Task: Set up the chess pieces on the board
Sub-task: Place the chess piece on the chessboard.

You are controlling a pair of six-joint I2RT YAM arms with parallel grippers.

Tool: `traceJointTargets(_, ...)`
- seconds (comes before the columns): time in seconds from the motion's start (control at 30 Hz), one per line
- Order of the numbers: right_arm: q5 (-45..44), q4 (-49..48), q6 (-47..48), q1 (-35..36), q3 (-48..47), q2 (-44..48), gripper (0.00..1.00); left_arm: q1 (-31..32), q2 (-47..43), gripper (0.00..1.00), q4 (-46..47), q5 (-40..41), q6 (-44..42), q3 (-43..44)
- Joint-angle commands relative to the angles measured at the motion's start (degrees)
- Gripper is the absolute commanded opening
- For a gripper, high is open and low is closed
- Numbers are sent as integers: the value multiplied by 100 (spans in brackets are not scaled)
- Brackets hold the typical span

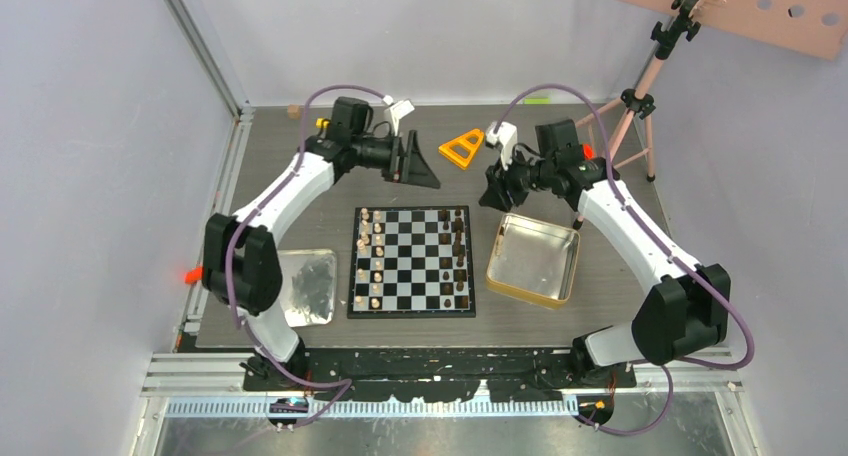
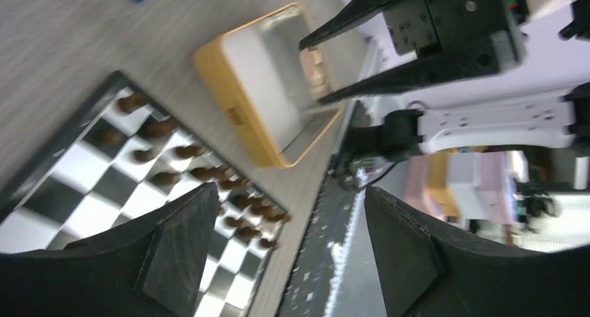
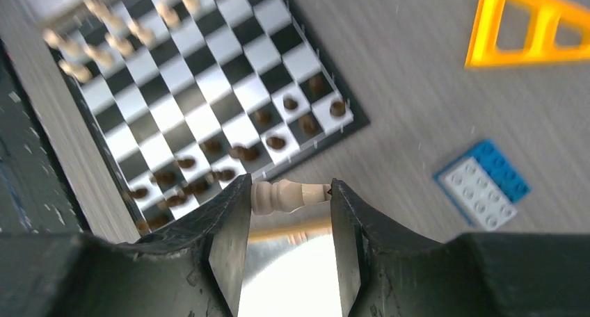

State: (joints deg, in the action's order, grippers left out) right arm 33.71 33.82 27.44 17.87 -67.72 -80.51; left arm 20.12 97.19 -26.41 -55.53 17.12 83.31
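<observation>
Right wrist view, right gripper (image 3: 291, 190) clamping one tan piece (image 3: 275, 197), left gripper (image 2: 289, 199) gaping, empty, one board (image 3: 209, 87).

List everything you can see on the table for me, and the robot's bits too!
chessboard: one, black and white, middle of the table
light pieces: many, too small to count, tan, along the board's left side
dark pieces: many, brown, along the board's right side
held piece: one, tan, lying sideways between the right gripper's fingers
tin: one, gold-rimmed, right of the board
tray: one, shiny silver, left of the board
triangle: one, orange, beyond the board
brick: one, blue and white, on the table off the board
tripod: one, pink, far right corner
pegboard: one, pink, top right
left gripper: one, black, open, empty
right gripper: one, black, shut on the held piece
</observation>
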Motion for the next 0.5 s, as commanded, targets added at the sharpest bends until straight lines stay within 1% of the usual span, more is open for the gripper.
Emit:
traceJointTargets(0.0,847,-620,-1071,66,-724,-22,32,243,443,79,2456,-954,2523,136)
traceJointTargets(0.07,897,-609,-1233,109,-870,-109,31,277,682,78,3467,-1037,3459,14)
traceJointTargets(0.17,806,-590,-1308,189,-985,-191,31,319,1104,74,4634,-1174,4643,-29)
traceJointTargets(0.2,796,-577,-1319,226,-1005,-201,31,332,1237,73,5127,-1176,5060,-83)
traceJointTargets(0.23,762,-578,-1340,261,-1010,-219,31,350,1417,72,5819,-1178,5670,-120)
traceJointTargets(0.3,697,-607,-1348,303,-1008,-226,31,389,1690,68,6694,-1250,6435,-124)
traceJointTargets(0.33,676,-615,-1356,317,-993,-223,31,406,1799,66,7005,-1258,6732,-122)
traceJointTargets(0.4,619,-641,-1371,355,-974,-213,31,434,1952,63,7324,-1252,7058,-133)
traceJointTargets(0.47,568,-656,-1365,384,-963,-203,31,469,1988,60,7412,-1231,7132,-188)
